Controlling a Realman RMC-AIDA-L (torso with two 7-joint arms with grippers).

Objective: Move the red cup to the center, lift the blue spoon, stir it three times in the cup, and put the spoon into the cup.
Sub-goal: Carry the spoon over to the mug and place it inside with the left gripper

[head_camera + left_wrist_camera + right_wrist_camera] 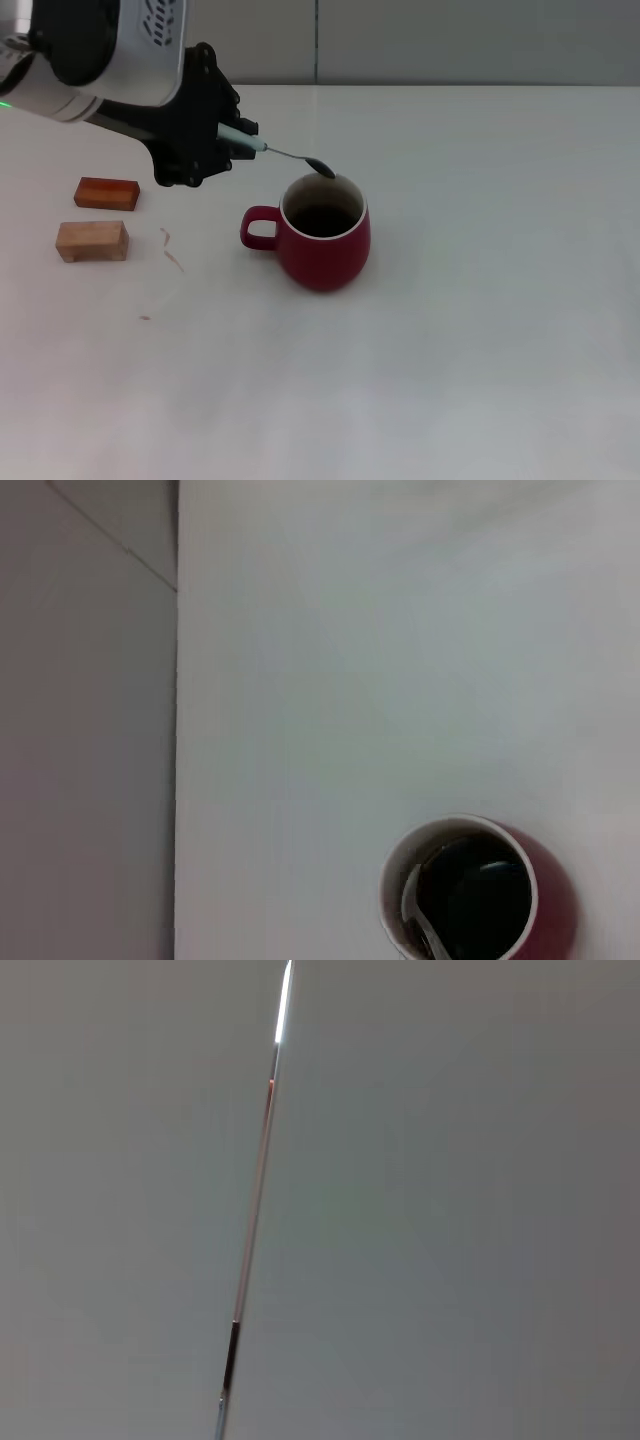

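While my left gripper [232, 140] has its jaws clamped on the blue spoon [285, 154], the spoon's bowl hangs just over the red cup [322, 243] mid-counter [480, 330]. I think stirring and dropping remain. My right gripper isn't showing.

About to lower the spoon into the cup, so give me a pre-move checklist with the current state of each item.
1. Left gripper shut on the blue spoon by its handle: ok.
2. Spoon bowl above the far rim of the red cup, not yet inside: ok in the head view, though the exact height cannot be judged.
3. Cup upright, handle toward the robot's left: ok.
4. Cup mouth free of obstruction: ok.
5. Two wooden blocks well apart from the cup: ok.
6. Right gripper out of the way: cannot tell, it appears in no view.
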